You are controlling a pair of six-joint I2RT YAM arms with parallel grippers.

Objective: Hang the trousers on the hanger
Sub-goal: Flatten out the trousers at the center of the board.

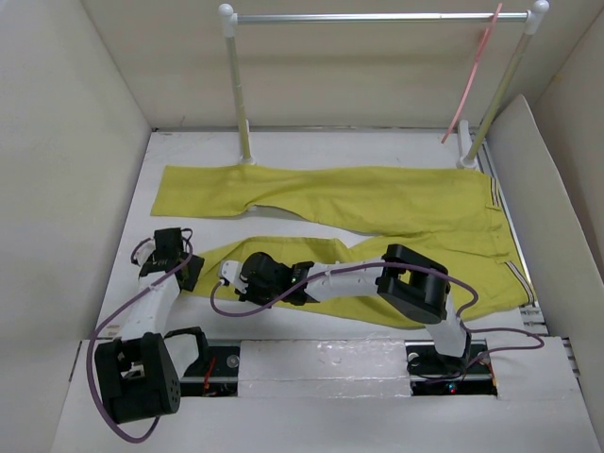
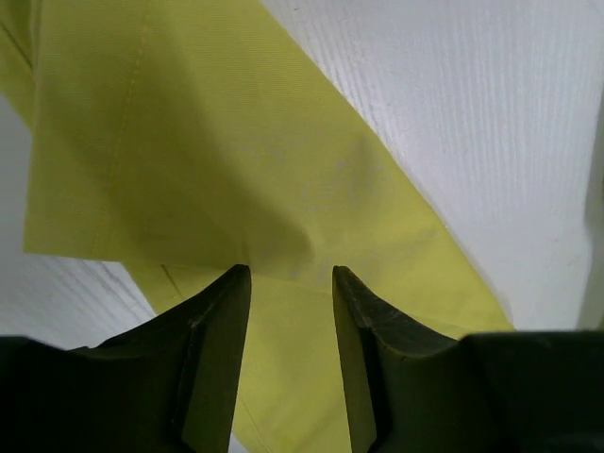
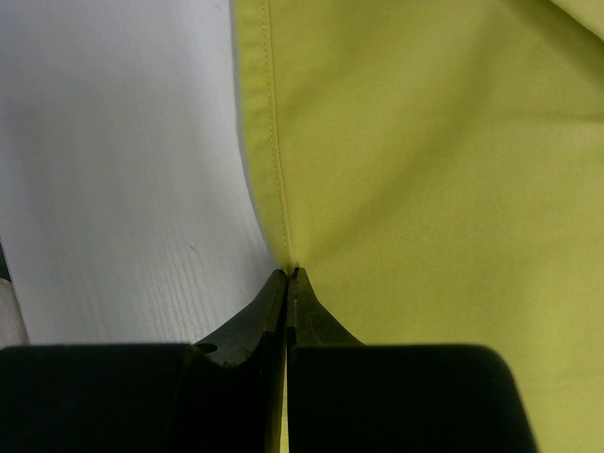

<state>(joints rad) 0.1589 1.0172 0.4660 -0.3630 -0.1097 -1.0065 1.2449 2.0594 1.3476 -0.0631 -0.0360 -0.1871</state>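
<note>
Trousers: the trousers (image 1: 396, 203) lie flat on the white tabletop (image 1: 311, 146). The waistband is out at 3 o'clock and both legs run toward 9 o'clock. The far leg lies straight; the near leg slants toward 8 o'clock, partly under the arms.

Hanger: the pink hanger (image 1: 475, 71) is up at 1 o'clock. It's hooked over the rail (image 1: 377, 16) of the rack (image 1: 239, 85) and hangs tilted beside the right post, well apart from both claws.

Left claw: the left claw (image 1: 186, 271) is down at 8 o'clock, at the hem end of the near leg. From the wrist camera the left claw (image 2: 291, 274) has its fingers (image 2: 219, 316) parted by a narrow gap. Yellow cloth (image 2: 236, 160) lies just past the tips, with bare tabletop (image 2: 472, 123) beside it. Nothing looks pinched here.

Right claw: the right claw (image 1: 226, 274) is reached across to about 7 o'clock, near the left claw, on that same near leg. From its wrist camera the right claw (image 3: 288, 276) has both fingers pressed tight together. They nip the stitched edge of the trousers (image 3: 425, 189) right where cloth meets tabletop (image 3: 123, 170).
</note>
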